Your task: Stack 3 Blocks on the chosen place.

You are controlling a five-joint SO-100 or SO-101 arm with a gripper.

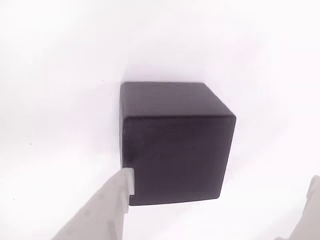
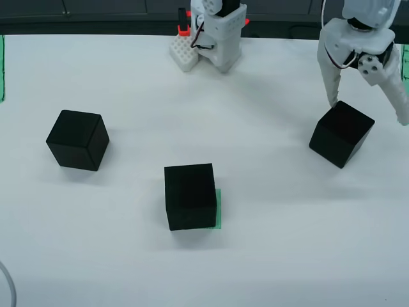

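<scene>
Gripper (image 2: pixel 367 109) at the overhead view's right edge straddles the right block (image 2: pixel 341 133), jaws apart, one finger (image 1: pixel 107 205) touching its corner. Centre block (image 2: pixel 190 196) covers the green patch (image 2: pixel 218 208); left block (image 2: pixel 78 139) sits well apart. Closing on that rotated cube could twist it loose. Table (image 2: pixel 255 256) between lies bare

Three matte black plastic cubes, left (image 2: pixel 77 139), centre (image 2: pixel 190 196) and right (image 2: pixel 341 133), sit on a plain white table surface (image 2: pixel 192 96). A green striped square patch (image 2: pixel 218 208) shows beside the centre cube. The white plastic two-finger gripper (image 2: pixel 367 109) is unpatterned; its white base (image 2: pixel 220 32) at the far edge carries red parts.
</scene>
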